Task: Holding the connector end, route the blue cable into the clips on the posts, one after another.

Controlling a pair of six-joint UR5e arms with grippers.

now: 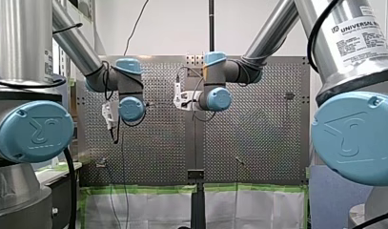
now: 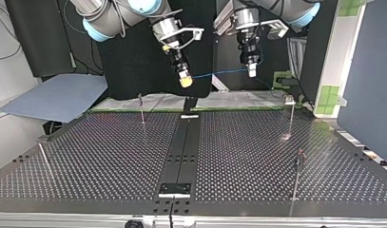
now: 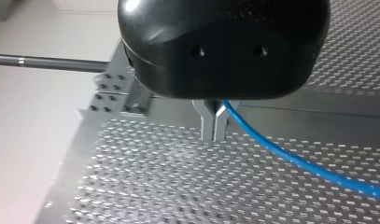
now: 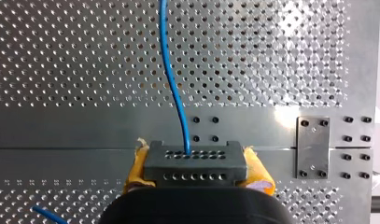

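While our right gripper [image 2: 185, 80] pinches the connector [image 4: 194, 161] and our left gripper [image 3: 214, 125] pinches the blue cable [image 2: 219, 73] above the posts [image 2: 141, 111], we should lower it taut onto 1 clip [image 2: 290, 99].

You're getting bright, even light; glare flares white off the perforated table [image 4: 290, 109] in the right wrist view, with softer sheen in the top view.

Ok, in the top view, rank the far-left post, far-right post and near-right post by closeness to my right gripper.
1. Far-left post, at the table's far edge, nearest my right gripper.
2. Far-right post, across the centre strip.
3. Near-right post, closest to the camera.
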